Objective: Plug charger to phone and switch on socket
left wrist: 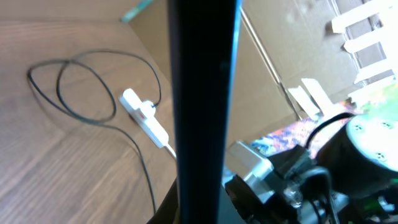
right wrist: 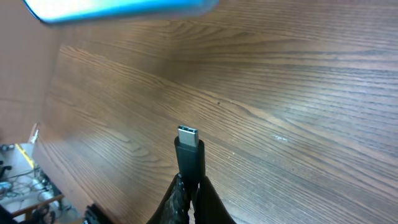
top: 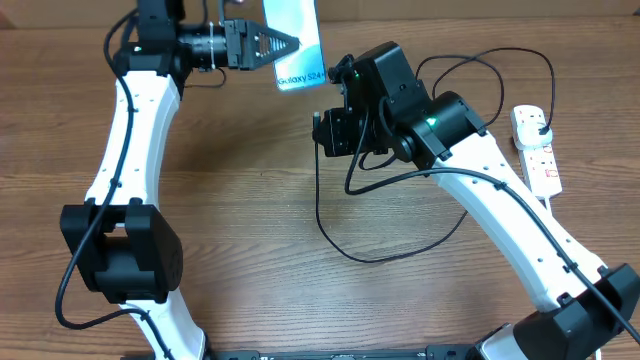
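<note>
My left gripper (top: 285, 44) is shut on the phone (top: 297, 45) and holds it up at the back of the table, "Galaxy S24" end toward the right arm. In the left wrist view the phone (left wrist: 202, 93) is a dark edge-on bar. My right gripper (right wrist: 191, 186) is shut on the charger's connector tip (right wrist: 188, 149), which points up toward the phone's blue edge (right wrist: 118, 9) with a gap between. The black charger cable (top: 345, 245) loops over the table to a plug in the white socket (top: 535, 150) at the right, also in the left wrist view (left wrist: 144, 116).
The right arm (top: 500, 210) reaches across the table's right half above the cable loops. The left arm (top: 125, 150) runs along the left side. Cardboard and clutter lie beyond the table edge in the left wrist view (left wrist: 292, 74).
</note>
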